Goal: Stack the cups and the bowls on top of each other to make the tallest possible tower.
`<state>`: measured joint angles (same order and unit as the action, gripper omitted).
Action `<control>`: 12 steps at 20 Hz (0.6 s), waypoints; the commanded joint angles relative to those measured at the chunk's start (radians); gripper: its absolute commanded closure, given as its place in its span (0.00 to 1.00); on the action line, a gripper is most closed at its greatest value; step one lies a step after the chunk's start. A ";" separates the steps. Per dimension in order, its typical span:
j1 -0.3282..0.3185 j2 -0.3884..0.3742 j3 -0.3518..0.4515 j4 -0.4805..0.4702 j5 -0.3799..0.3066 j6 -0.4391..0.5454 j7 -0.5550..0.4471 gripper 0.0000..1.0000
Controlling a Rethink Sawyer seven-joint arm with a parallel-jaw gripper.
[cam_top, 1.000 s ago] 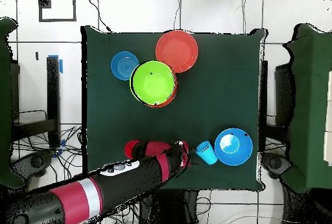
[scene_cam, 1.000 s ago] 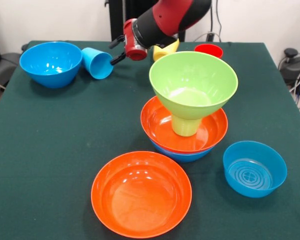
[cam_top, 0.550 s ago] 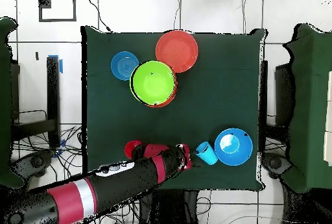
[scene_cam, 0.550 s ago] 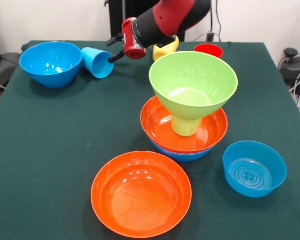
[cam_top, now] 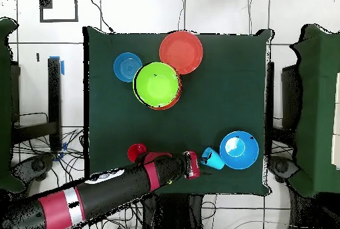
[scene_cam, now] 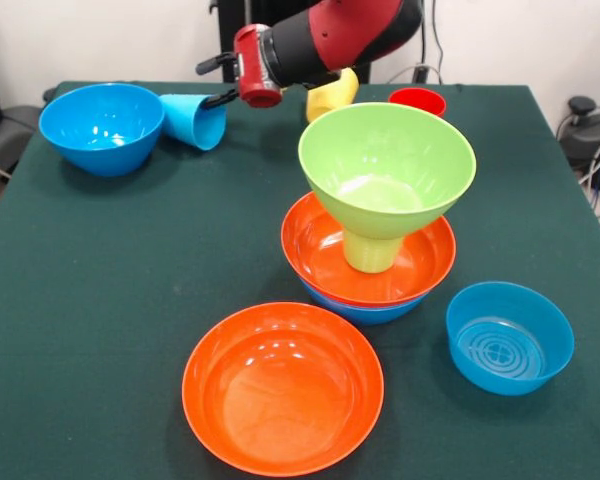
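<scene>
Two spread fingers (scene_cam: 216, 82) reach toward the tipped blue cup (scene_cam: 192, 120) beside a blue bowl (scene_cam: 102, 126).

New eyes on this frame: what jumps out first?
The tower mid-table: a wide lime green bowl perched on a green cup, inside an orange bowl nested in a blue one. Behind it the red and black arm reaches sideways, its gripper with jaws open at a blue cup lying on its side against a deep blue bowl. A loose orange bowl fills the front.
</scene>
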<state>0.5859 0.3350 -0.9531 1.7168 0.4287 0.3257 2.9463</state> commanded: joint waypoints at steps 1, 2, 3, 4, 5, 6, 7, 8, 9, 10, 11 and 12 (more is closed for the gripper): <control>-0.006 0.089 0.066 -0.131 0.084 0.052 0.209 0.00; -0.007 0.090 0.067 -0.130 0.088 0.047 0.206 0.00; -0.009 0.097 0.072 -0.133 0.093 0.039 0.203 0.00; -0.011 0.099 0.074 -0.132 0.097 0.033 0.199 0.00; -0.013 0.101 0.077 -0.132 0.100 0.027 0.195 0.00; -0.015 0.101 0.078 -0.131 0.102 0.023 0.191 0.00; -0.019 0.099 0.081 -0.128 0.101 0.013 0.183 0.00; -0.021 0.099 0.082 -0.127 0.102 0.008 0.179 0.00; -0.024 0.099 0.085 -0.125 0.103 -0.003 0.173 0.00; -0.026 0.101 0.087 -0.125 0.104 -0.010 0.171 0.00; -0.028 0.102 0.088 -0.125 0.106 -0.016 0.169 0.00; -0.030 0.103 0.089 -0.125 0.107 -0.020 0.166 0.00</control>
<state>0.5759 0.4027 -0.9692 1.7157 0.4749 0.3257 2.9463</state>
